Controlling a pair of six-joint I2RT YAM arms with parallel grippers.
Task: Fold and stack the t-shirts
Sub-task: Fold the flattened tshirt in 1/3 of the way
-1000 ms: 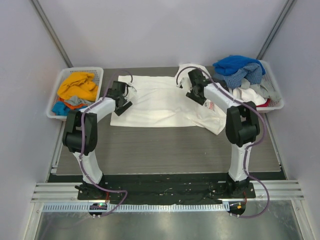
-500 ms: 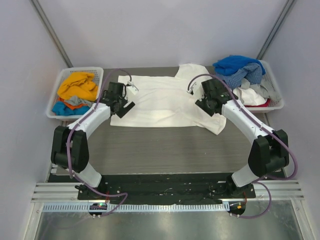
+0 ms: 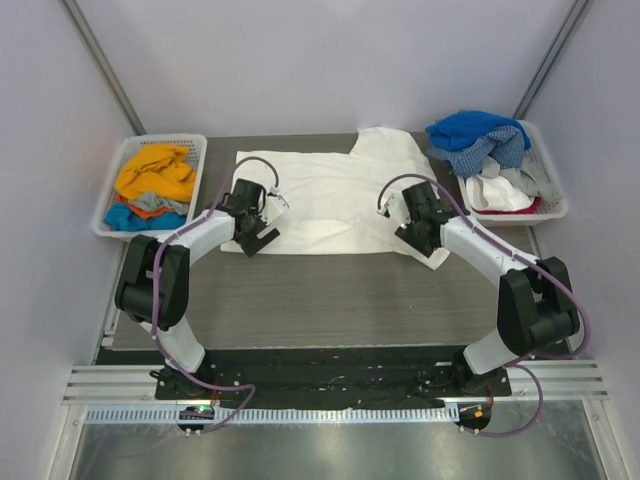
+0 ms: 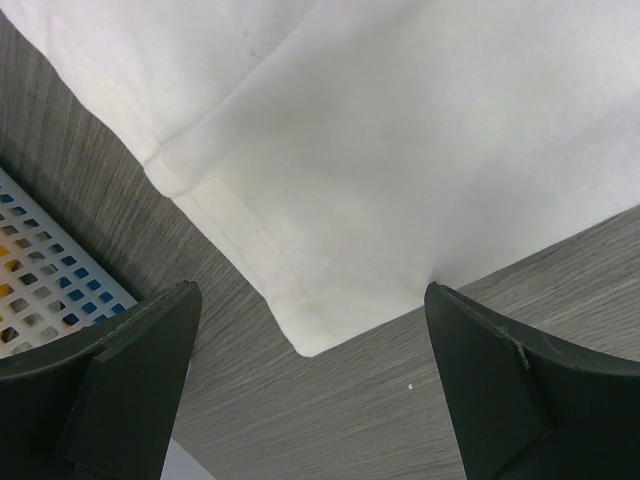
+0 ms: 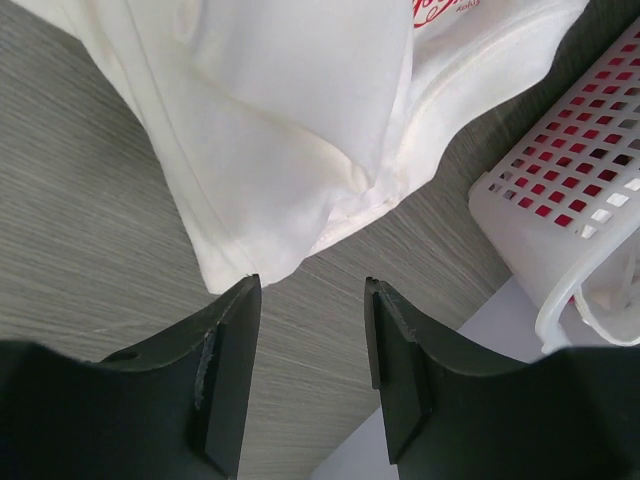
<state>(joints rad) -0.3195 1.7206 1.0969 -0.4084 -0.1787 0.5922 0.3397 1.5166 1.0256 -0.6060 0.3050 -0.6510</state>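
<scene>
A large white t-shirt lies spread flat on the table, its red logo near the right edge. My left gripper hovers over the shirt's near left corner, jaws wide open and empty. My right gripper hangs over the near right part of the shirt, open with nothing between its fingers. The shirt's sleeve corner lies just ahead of its left finger. Orange shirts and blue ones lie crumpled in the baskets.
A white slatted basket stands at the table's left edge, also showing in the left wrist view. Another basket stands at the right, close to my right gripper. Bare grey table lies between the shirt and the arm bases.
My right gripper has come from the shirt's far right shoulder down to its near right side. My left gripper has opened wider and slid toward the near left corner.
</scene>
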